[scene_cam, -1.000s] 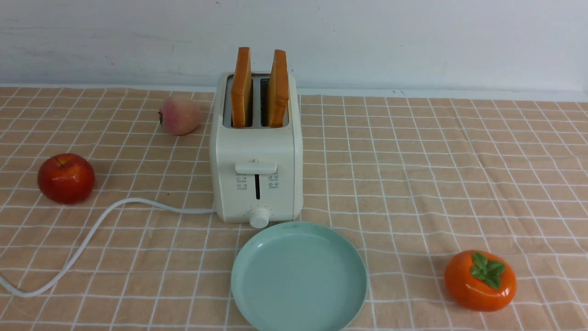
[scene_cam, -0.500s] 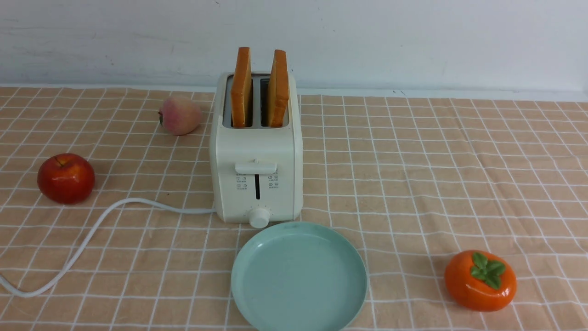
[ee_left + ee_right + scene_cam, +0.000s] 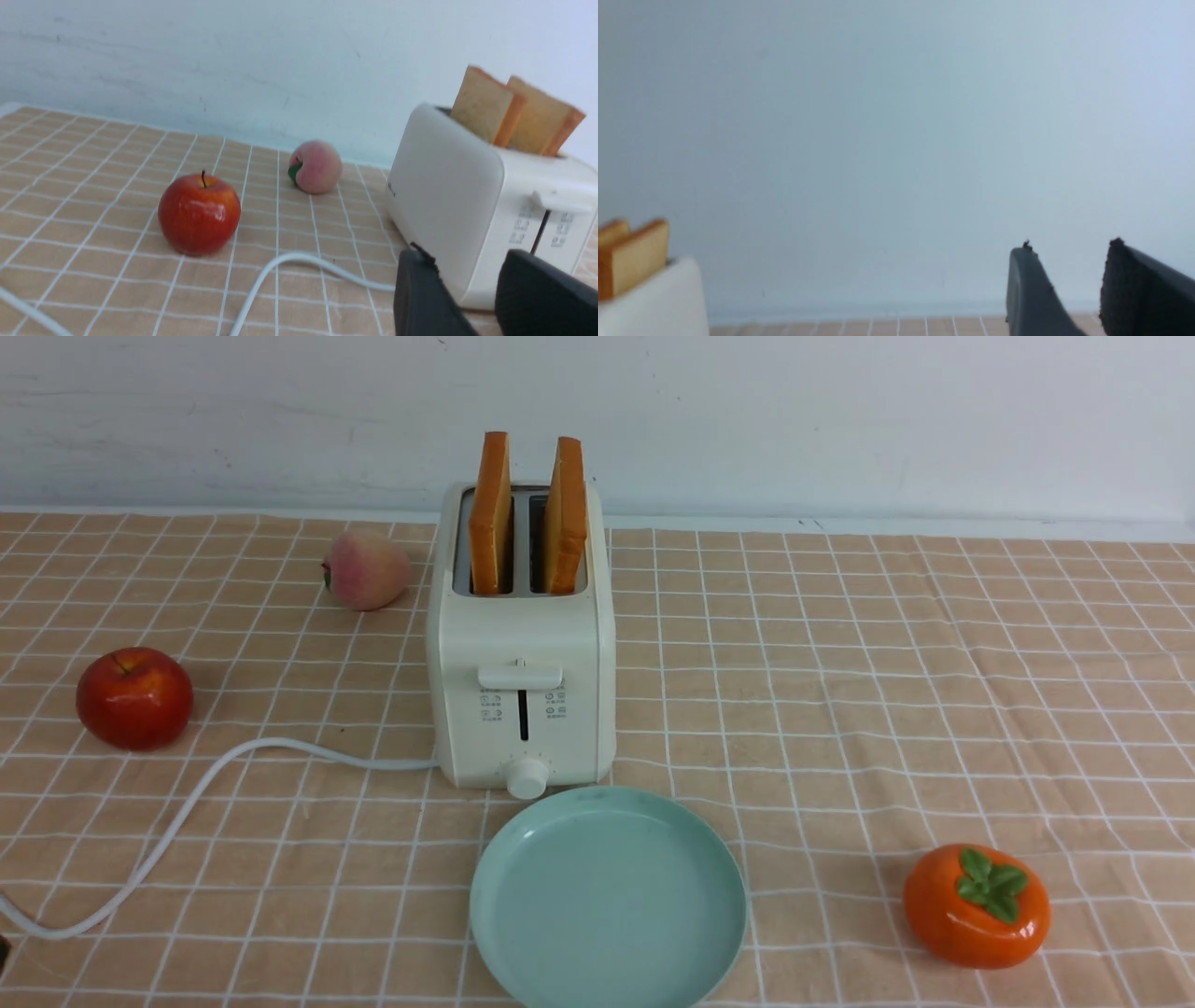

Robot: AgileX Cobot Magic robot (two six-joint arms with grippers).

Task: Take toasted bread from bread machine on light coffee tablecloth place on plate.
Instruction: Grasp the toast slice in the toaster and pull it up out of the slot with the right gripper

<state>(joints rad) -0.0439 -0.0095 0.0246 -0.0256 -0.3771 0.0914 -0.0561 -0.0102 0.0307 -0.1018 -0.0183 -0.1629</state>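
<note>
Two toasted bread (image 3: 490,518) slices up in the bread machine (image 3: 521,653)!
The plate (image 3: 607,905) at its six o'clock; left gripper (image 3: 465,254), right gripper (image 3: 1069,247) part-open, empty.

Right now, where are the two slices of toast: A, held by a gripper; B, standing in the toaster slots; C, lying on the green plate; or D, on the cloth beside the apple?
B: the toasted bread stands upright in the bread machine slots, and the plate holds nothing.
</note>
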